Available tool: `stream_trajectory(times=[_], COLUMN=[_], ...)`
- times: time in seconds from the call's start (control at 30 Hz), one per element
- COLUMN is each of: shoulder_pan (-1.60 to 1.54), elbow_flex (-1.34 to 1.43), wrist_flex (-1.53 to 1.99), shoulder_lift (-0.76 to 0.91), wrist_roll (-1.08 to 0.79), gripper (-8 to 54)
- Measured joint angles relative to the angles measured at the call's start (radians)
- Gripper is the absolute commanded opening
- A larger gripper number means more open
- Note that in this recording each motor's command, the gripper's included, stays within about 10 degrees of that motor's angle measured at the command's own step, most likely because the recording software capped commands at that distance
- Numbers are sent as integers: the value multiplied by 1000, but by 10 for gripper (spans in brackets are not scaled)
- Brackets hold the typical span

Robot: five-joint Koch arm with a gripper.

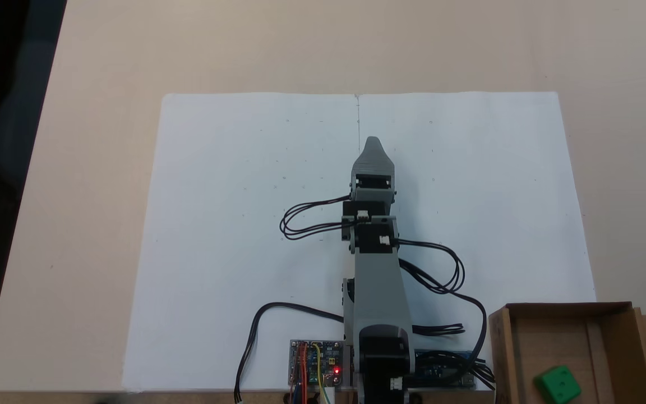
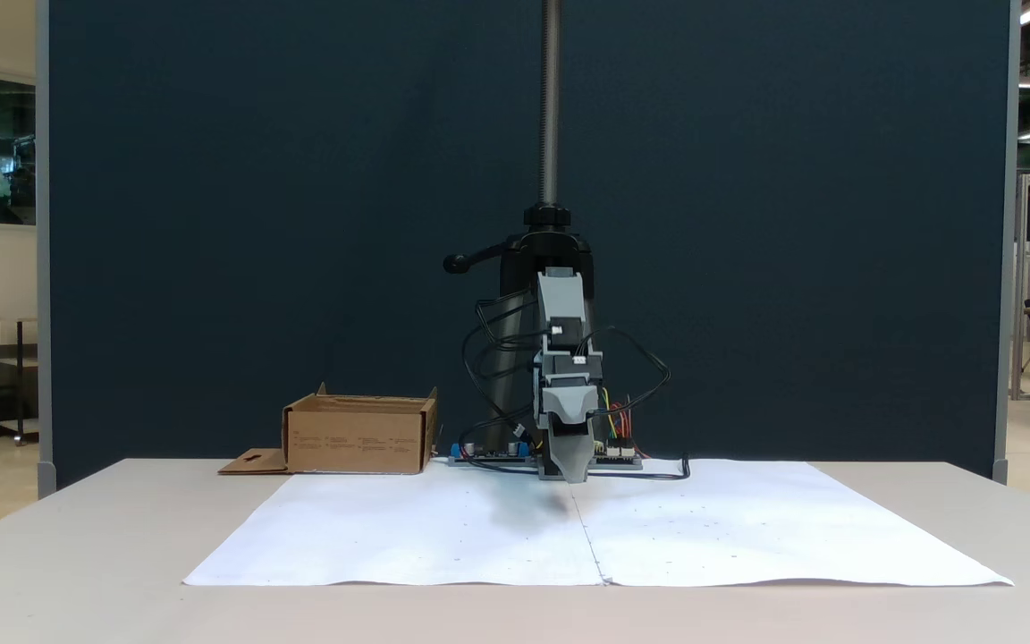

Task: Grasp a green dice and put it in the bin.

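The dice (image 1: 558, 385) lies inside the bin (image 1: 501, 348) at the near right of a fixed view, its printed side (image 2: 354, 441) illegible, while the gripper (image 1: 373, 143) hangs over the paper (image 1: 233, 224), jaws partly open.

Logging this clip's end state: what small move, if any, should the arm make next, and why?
Probably just finish drawing back and raising the gripper. The green dice already lies inside the bin, and the gripper hangs over the white paper, far from the bin and carrying nothing visible. Its jaws are partly open.
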Motion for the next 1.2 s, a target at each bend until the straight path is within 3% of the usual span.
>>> stream_trajectory(times=[0.4, 1.2], shoulder_pan=[0, 20], elbow_flex=[253, 264], wrist_flex=[-414, -834], shoulder_lift=[11, 12], wrist_roll=[-3, -6], gripper=[453, 458])
